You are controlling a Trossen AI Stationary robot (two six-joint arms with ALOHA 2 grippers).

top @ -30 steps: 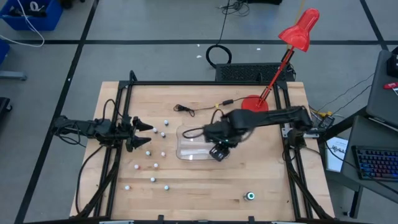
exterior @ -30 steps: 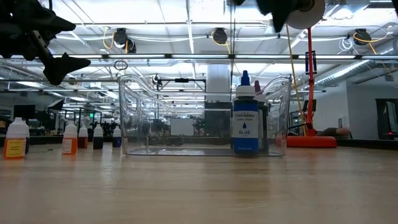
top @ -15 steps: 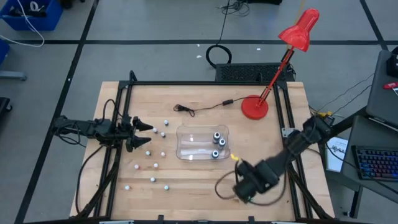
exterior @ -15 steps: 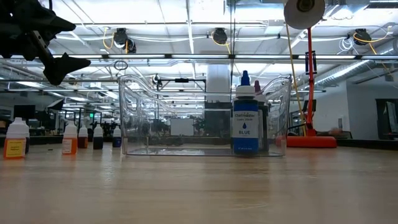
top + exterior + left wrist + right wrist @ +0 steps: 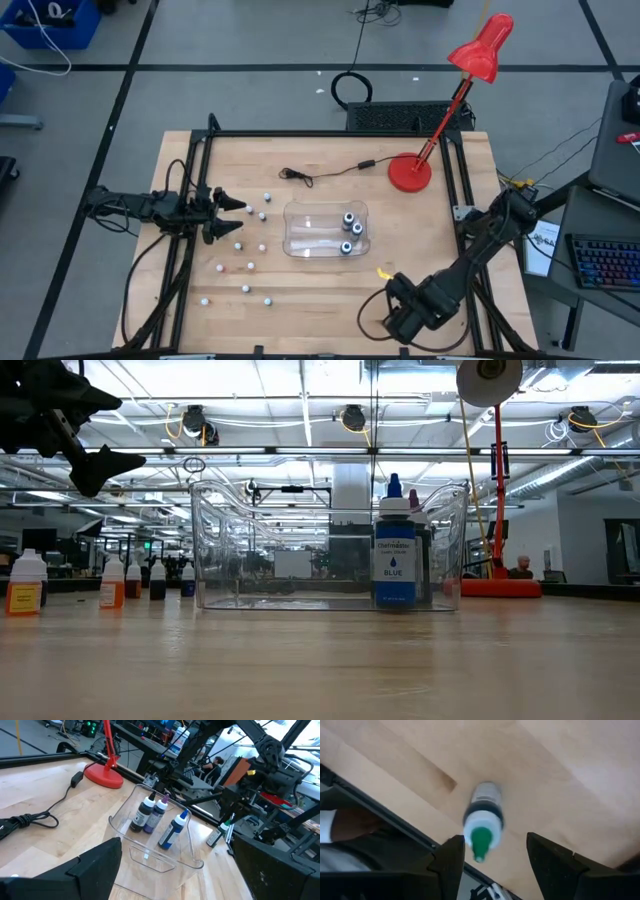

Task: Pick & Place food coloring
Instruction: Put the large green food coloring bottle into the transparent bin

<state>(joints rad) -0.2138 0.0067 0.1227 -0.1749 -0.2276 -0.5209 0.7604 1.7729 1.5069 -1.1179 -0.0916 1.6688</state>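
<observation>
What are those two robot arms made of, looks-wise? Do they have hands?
Both arms are black, built from jointed tube-like segments with thin black cables looping alongside. Instead of hands, each ends in a pincer of two dark, pointed, wedge-shaped fingers: the left pincer at the table's left side, the right pincer near the front edge. No markings show.

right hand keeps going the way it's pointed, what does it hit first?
Most likely the green-capped food coloring bottle: in the wrist view it stands between the open fingers of the right hand, just ahead. Depth to it is unclear; the table lies right behind.
</observation>
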